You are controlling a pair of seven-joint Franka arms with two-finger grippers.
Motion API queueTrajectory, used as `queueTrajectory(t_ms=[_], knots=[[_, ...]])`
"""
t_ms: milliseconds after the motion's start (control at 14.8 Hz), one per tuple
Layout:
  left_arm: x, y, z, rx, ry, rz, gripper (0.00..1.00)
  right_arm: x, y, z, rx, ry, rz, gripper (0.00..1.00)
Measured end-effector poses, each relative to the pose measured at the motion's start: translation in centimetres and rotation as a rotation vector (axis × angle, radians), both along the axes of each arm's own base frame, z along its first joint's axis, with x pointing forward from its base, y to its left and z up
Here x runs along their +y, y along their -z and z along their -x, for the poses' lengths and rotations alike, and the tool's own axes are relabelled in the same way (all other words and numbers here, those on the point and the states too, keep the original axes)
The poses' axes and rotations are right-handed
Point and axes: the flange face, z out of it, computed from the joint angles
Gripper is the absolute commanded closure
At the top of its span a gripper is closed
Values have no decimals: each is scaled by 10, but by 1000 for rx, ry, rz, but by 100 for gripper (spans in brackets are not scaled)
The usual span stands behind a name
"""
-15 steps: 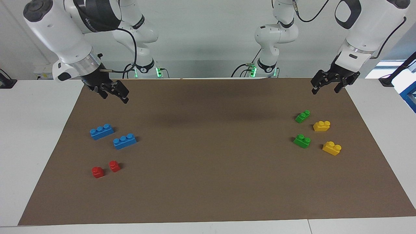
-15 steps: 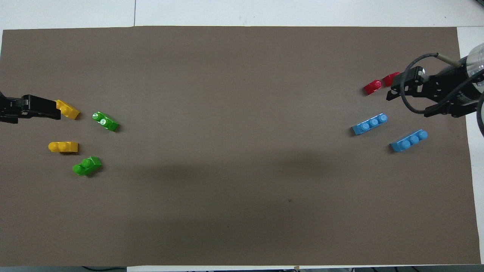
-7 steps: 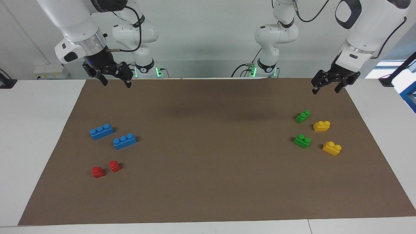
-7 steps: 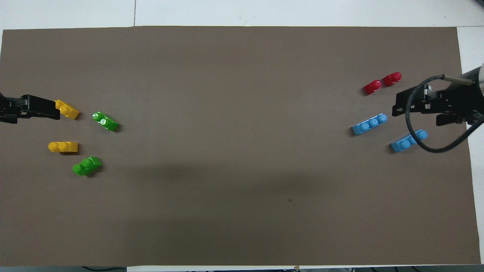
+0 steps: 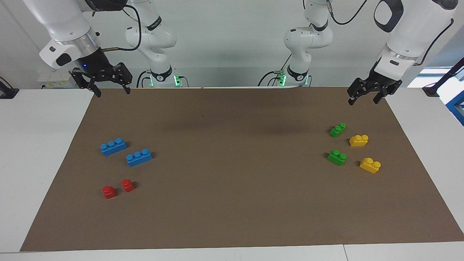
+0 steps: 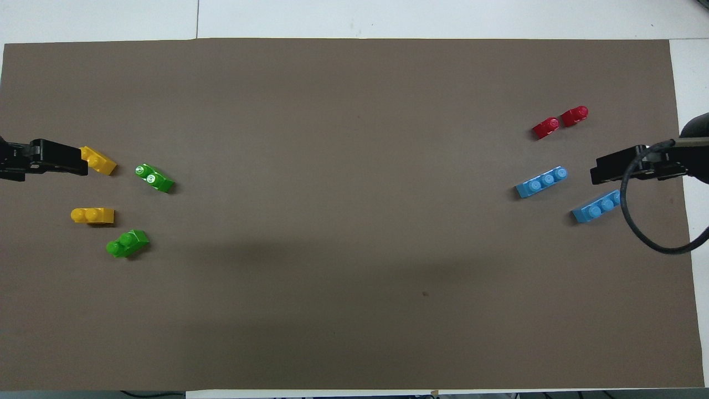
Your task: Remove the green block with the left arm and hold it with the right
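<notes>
No legible text, label, brand or number anywhere in either view. The arm bases (image 5: 161,77) carry small dark markings, too small to read. The blocks, the brown mat (image 5: 232,181) and the counter (image 5: 36,145) bear no print or signs.

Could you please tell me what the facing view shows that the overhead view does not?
Only the facing view shows both arms' bases and the whole left end effector and right end effector, both open, raised over the mat's edge nearest the robots, holding nothing.

Only the overhead view shows the bricks' stud tops from above, and a black cable loop beside one blue brick.

Both show the brown mat, the green block, a second green brick, two yellow, two blue and two red bricks.
</notes>
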Motion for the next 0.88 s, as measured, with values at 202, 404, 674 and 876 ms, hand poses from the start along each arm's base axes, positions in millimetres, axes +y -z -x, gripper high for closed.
queueTrajectory(t_ms=[202, 404, 674, 876], knots=[[0, 0, 0, 0, 0, 0, 0, 0, 6, -2, -6, 3, 2, 0], [0, 0, 0, 0, 0, 0, 0, -3, 7, -2, -3, 7, 8, 0], [0, 0, 0, -1, 0, 0, 0, -6, 6, -1, -5, 11, 17, 0], [0, 0, 0, -1, 0, 0, 0, -7, 6, -1, -5, 11, 29, 0]])
